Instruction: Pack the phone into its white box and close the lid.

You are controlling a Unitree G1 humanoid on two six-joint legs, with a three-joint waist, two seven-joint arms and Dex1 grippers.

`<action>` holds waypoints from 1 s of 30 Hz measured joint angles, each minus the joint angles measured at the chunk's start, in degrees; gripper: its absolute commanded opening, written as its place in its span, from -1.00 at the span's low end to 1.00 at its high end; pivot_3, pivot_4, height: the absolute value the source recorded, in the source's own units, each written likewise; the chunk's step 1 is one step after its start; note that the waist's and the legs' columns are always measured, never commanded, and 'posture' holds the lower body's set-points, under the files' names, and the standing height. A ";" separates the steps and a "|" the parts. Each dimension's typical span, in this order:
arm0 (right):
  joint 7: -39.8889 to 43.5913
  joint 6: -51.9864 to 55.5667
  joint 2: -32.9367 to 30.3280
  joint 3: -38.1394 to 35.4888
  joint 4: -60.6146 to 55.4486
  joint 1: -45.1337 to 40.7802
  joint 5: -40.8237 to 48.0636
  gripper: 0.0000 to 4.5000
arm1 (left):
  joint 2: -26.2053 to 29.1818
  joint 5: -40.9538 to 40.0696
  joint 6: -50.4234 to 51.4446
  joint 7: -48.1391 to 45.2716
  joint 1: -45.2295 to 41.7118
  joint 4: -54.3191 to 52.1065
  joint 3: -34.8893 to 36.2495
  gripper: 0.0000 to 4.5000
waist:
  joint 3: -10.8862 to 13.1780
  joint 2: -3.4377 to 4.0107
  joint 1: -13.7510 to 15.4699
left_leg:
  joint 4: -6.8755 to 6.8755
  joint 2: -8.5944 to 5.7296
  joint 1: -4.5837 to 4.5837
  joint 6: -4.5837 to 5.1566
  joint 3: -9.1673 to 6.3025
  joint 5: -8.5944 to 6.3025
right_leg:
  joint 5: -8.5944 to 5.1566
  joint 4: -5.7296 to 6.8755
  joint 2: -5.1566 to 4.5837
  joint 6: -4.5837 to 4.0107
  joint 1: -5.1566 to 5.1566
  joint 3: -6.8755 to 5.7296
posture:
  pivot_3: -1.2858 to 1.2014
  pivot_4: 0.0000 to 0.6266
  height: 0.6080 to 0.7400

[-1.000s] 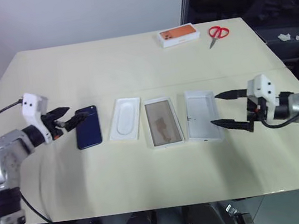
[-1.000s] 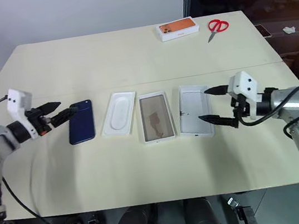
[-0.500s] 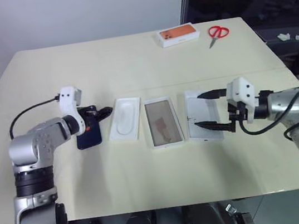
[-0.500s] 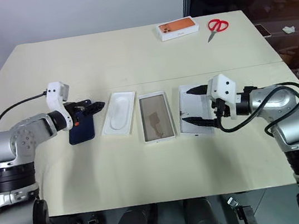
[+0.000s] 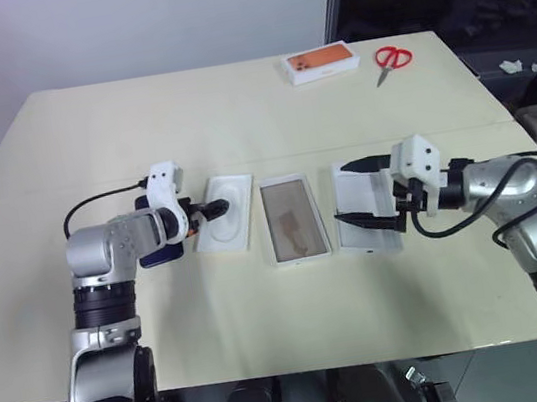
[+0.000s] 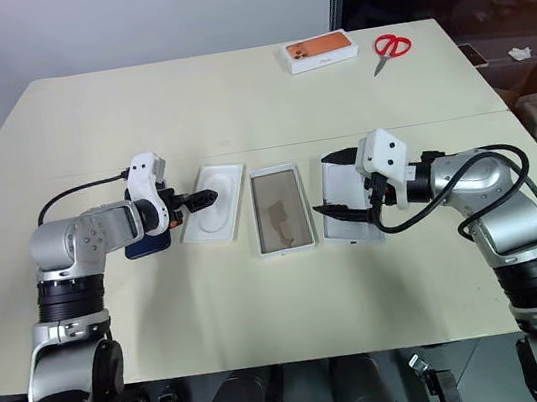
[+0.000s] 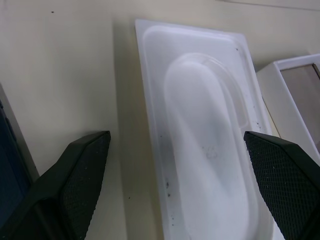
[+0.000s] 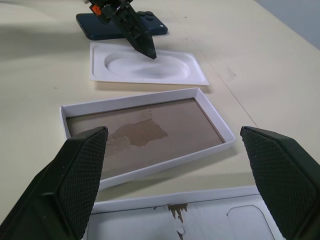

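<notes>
The dark blue phone (image 5: 158, 250) lies flat at the left end of a row, partly hidden under my left arm. My left gripper (image 5: 211, 209) is open, past the phone, with its fingertips over the near edge of the thin white insert (image 7: 210, 150). The white box (image 5: 294, 219) with its brownish floor lies open in the middle. The lid (image 5: 367, 239) lies white side up to its right. My right gripper (image 5: 350, 194) hovers open over the lid, its fingers (image 8: 85, 170) pointing toward the box (image 8: 80, 107). Nothing is held by either gripper.
An orange-topped white box (image 5: 322, 62) and red scissors (image 5: 391, 58) lie at the table's far edge. The cream table (image 5: 265, 313) has free room in front of the row and behind it.
My left gripper swung right, from the phone's left side across it to the insert's edge. My right gripper moved left, from beside the lid to above it. Both stayed open.
</notes>
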 measured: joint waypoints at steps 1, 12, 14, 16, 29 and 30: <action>-0.02 -0.01 0.00 0.00 0.00 0.00 -0.02 0.98 | -0.40 -0.19 0.09 0.01 -0.03 0.29 0.69 1.00 | 0.00 0.00 0.00 | 0.00 0.00 0.00 0.00 0.00 0.00 | 0.00 0.00 0.00 0.00 0.01 0.00 | 0.03 -0.52 1.00; -1.24 0.40 0.84 0.00 -1.38 -0.11 0.30 1.00 | -1.67 -1.75 4.43 -0.22 0.00 1.44 4.05 -0.01 | -0.01 0.00 0.03 | 0.01 -0.02 0.00 0.00 0.00 0.00 | 0.00 -0.01 -0.01 0.00 0.02 0.00 | 0.03 -0.52 1.00; -1.56 0.72 0.87 0.00 -2.21 -0.31 0.74 1.00 | -1.68 -1.92 4.60 -0.39 0.00 1.32 4.04 -0.01 | -0.01 0.00 0.02 | 0.01 -0.02 0.00 0.00 0.00 0.00 | 0.00 0.00 -0.01 0.00 0.02 0.00 | 0.03 -0.52 1.00; -1.69 1.03 0.87 0.00 -2.48 -0.43 1.12 1.00 | -1.66 -2.04 4.72 -0.56 0.00 1.30 4.04 -0.01 | -0.01 0.00 0.01 | 0.01 -0.02 0.01 0.00 0.00 0.00 | 0.00 0.00 -0.01 0.00 0.02 0.00 | 0.03 -0.52 1.00; -2.71 3.84 1.52 0.00 -4.54 -2.05 2.82 1.00 | -2.54 -2.56 5.06 -0.75 2.26 -0.31 4.34 -0.99 | -0.03 -0.02 0.02 | 0.01 -0.03 0.01 0.01 -0.01 0.00 | 0.00 -0.03 -0.02 0.00 0.04 0.00 | 0.03 -0.52 1.00; -2.70 3.84 1.50 -0.02 -4.43 -2.00 2.80 1.00 | -2.52 -2.75 5.19 -0.72 2.33 -0.36 4.65 -0.99 | -0.03 -0.02 0.02 | 0.01 -0.03 0.01 0.00 -0.01 0.00 | 0.00 -0.03 -0.02 0.00 0.03 0.00 | 0.03 -0.52 1.00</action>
